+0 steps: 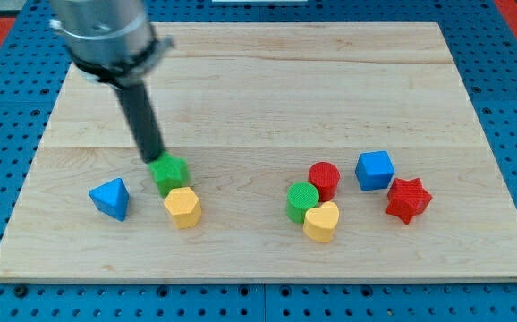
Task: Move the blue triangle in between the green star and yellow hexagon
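No text, label, brand, number or sign can be read anywhere in the view. The wooden board (267,89) shows only bare grain, and the coloured blocks on it have plain faces. The blue pegboard (509,107) around it carries only rows of holes.
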`<state>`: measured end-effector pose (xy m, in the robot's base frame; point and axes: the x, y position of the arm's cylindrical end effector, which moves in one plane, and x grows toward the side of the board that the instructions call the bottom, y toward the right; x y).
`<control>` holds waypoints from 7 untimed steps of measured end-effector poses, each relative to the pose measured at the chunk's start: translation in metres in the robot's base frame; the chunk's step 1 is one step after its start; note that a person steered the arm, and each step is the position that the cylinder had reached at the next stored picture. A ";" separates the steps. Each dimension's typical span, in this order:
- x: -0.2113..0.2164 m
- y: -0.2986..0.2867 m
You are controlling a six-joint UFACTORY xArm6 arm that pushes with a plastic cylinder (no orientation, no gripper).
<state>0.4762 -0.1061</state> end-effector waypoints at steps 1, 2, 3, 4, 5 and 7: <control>0.005 0.022; -0.038 -0.028; -0.006 -0.097; 0.022 -0.131; 0.046 -0.101; 0.072 0.035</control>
<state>0.5486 -0.0712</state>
